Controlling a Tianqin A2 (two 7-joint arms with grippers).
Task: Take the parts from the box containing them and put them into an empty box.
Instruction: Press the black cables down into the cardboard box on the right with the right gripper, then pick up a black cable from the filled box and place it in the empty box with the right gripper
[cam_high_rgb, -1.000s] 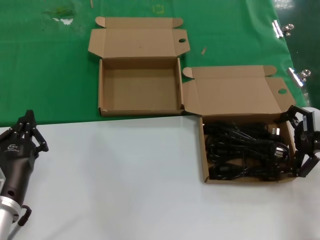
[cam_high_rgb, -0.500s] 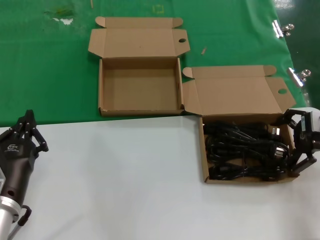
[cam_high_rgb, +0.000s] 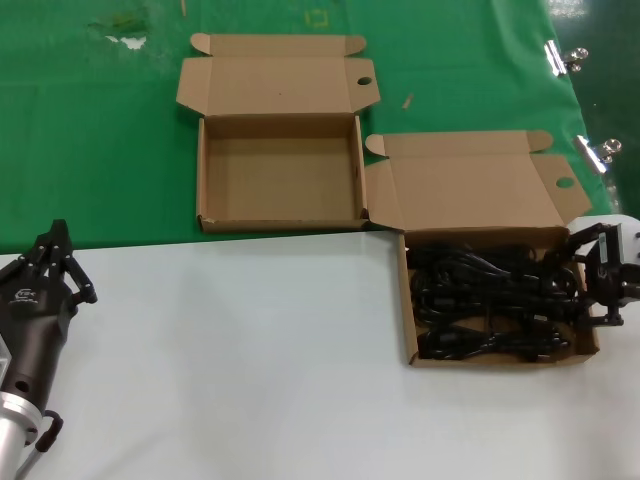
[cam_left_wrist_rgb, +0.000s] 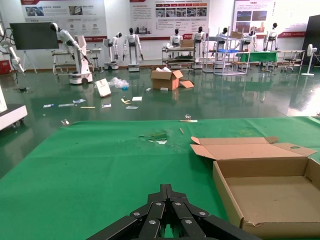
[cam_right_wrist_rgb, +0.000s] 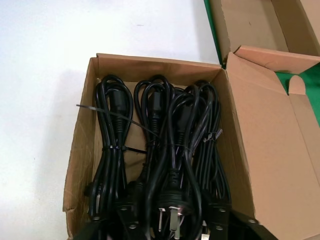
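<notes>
Right claw (cam_high_rgb: 590, 285) is hanging half open and closing at the outer edge of the box containing them (cam_high_rgb: 412, 330), gripping nothing, while the left claw (cam_high_rgb: 55, 262) is sitting shut by the near counter (cam_high_rgb: 250, 350) edge. Those parts (cam_high_rgb: 490, 300) are lying packed in the box, looking floppy and light, so pinching a bundle near its tie seems safest before carrying it to the empty box (cam_high_rgb: 280, 175)

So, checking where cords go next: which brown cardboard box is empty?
The brown cardboard box on the green cloth; the other box holds black cords.
</notes>
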